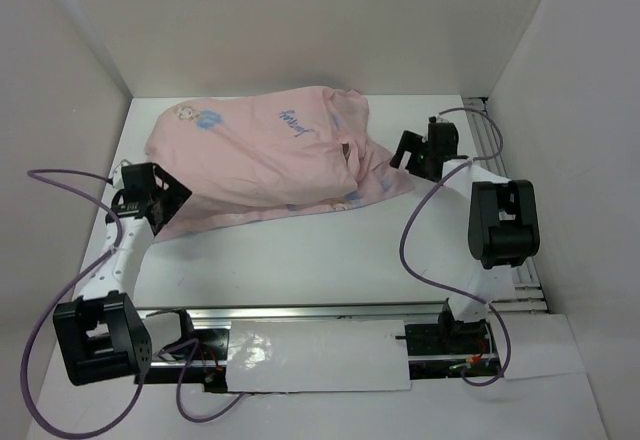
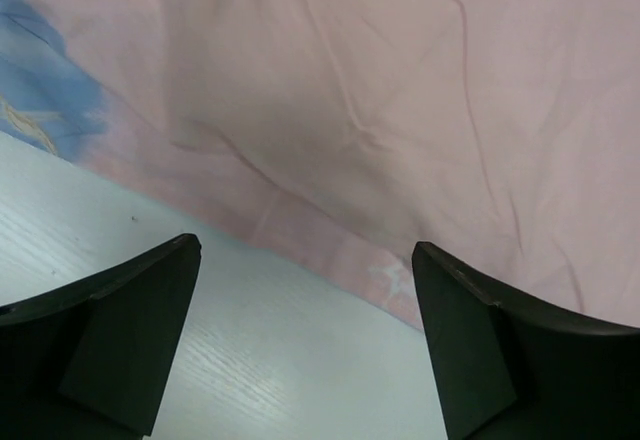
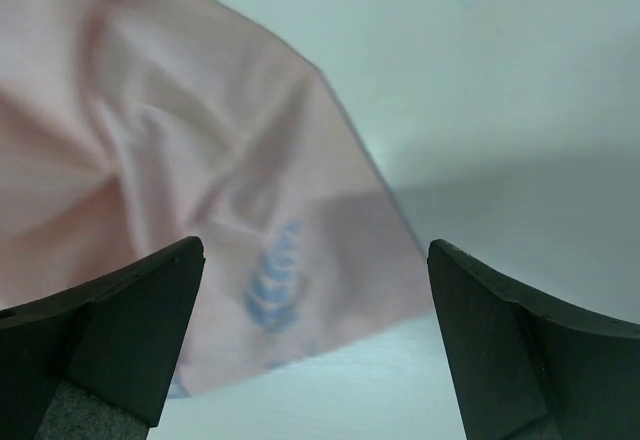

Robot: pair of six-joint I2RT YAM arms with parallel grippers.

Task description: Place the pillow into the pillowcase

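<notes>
Pillowcase (image 1: 270, 155): pink, bulging (filling hidden), lying on white table (image 1: 300, 260), far centre. Left gripper (image 1: 170, 203): jaws spread, holding nothing, at its near-left hem. Right gripper (image 1: 403, 150): jaws spread, holding nothing, beside its right corner.

Bright, soft shadows, rt wrist view blurry

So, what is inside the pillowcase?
The pillowcase bulges, so something fills it, probably the pillow. The pink fabric covers it in every view, so the filling itself cannot be seen.
</notes>
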